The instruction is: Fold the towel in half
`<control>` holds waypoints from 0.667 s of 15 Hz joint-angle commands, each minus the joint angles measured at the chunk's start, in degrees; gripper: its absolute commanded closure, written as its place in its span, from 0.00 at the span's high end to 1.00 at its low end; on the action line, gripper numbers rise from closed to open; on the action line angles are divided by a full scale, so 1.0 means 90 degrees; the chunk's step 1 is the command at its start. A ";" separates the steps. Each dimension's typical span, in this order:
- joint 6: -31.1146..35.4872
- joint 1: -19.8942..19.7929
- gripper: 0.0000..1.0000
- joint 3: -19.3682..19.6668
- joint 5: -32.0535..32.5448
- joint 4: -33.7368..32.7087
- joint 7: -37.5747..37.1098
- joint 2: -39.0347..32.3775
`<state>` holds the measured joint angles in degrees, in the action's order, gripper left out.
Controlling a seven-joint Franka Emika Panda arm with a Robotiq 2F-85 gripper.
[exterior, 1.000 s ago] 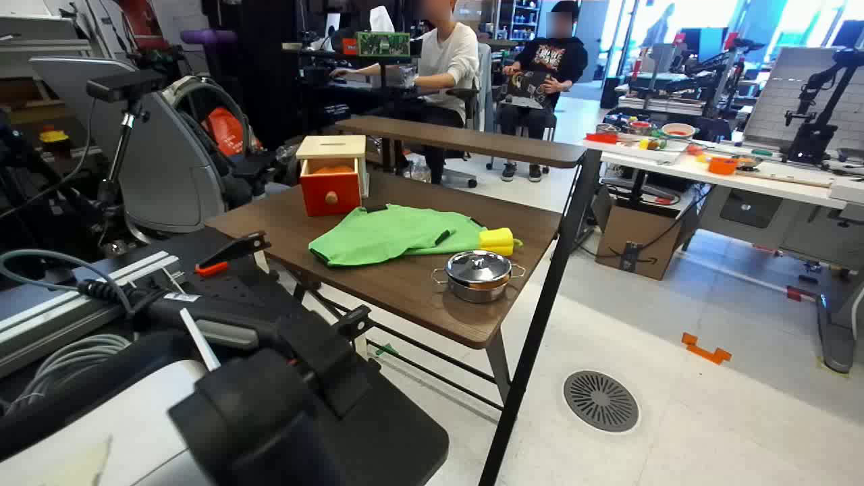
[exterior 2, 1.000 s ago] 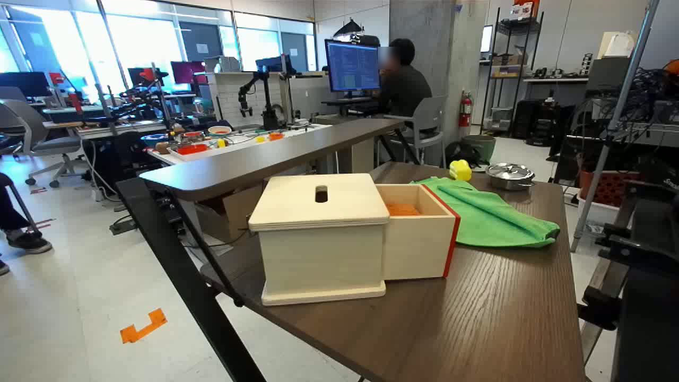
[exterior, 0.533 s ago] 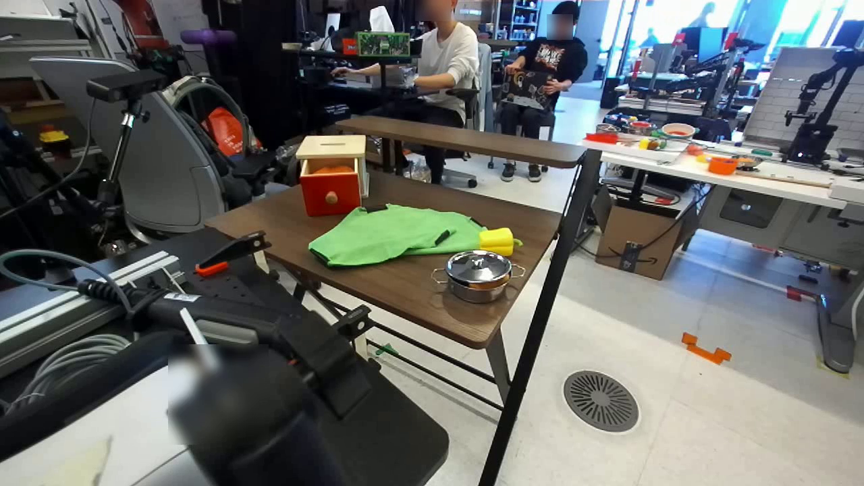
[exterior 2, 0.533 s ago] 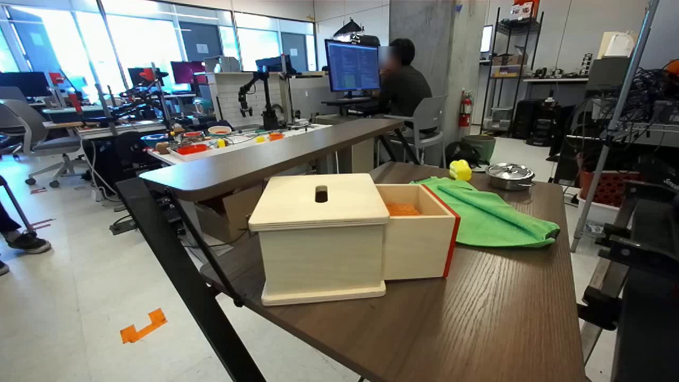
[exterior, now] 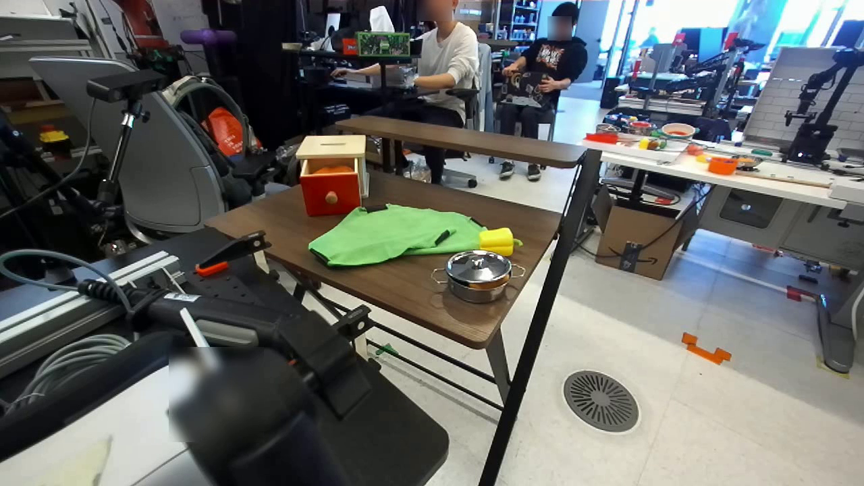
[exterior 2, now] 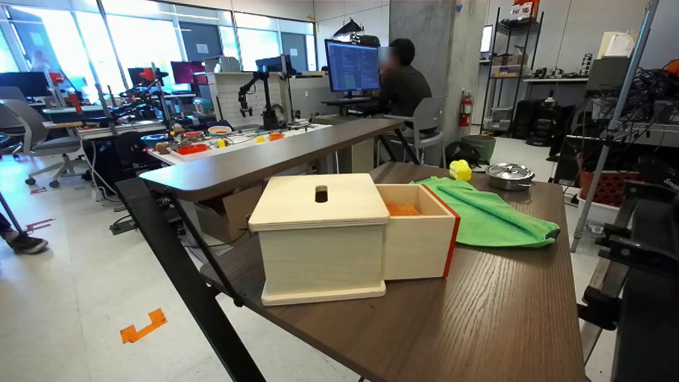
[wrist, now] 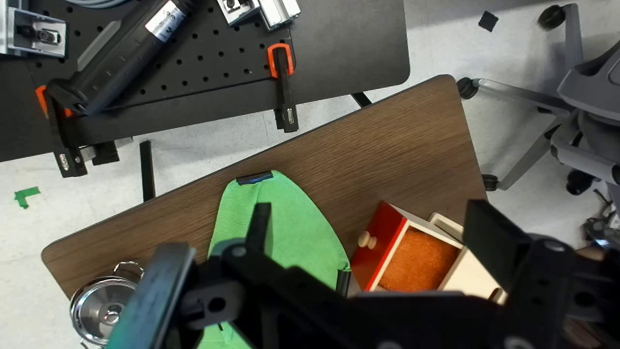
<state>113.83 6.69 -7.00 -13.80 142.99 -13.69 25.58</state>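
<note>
Lime-green towel (exterior: 388,233): is lying creased on the wood-grain table (exterior 2: 504,313), just beside the wooden drawer box (exterior 2: 323,260).
Red-fronted drawer (exterior: 344,194): is jutting from the box, holding orange material (wrist: 419,259).
Gripper (wrist: 370,220): is holding nothing, its fingers standing wide apart, the drawer showing between them.
Yellow bell pepper (exterior: 496,241): is sitting at the towel's end away from the box.
Lidded metal pot (exterior: 478,277): is standing well apart from the box.
</note>
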 commanded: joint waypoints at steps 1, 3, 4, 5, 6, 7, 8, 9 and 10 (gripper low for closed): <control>-0.0015 -0.0037 1.00 -0.0031 -0.0012 -0.0009 0.0013 0.0001; -0.0015 -0.0037 1.00 -0.0031 -0.0012 -0.0009 0.0013 0.0001; -0.0015 -0.0037 1.00 -0.0031 -0.0012 -0.0009 0.0013 0.0001; 0.0118 -0.0021 1.00 -0.0131 0.0196 -0.0103 0.0108 -0.0266; 0.0194 0.0006 1.00 -0.0161 0.0296 -0.0167 0.0248 -0.0430; 0.0324 0.0038 1.00 -0.0209 0.0405 -0.0287 0.0400 -0.0716; 0.0483 0.0047 1.00 -0.0262 0.0502 -0.0344 0.0482 -0.0921; 0.0660 0.0067 1.00 -0.0333 0.0660 -0.0463 0.0595 -0.1245; 0.0847 0.0078 1.00 -0.0402 0.0826 -0.0541 0.0631 -0.1503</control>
<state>117.85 6.79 -9.20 -9.94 142.11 -10.01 20.23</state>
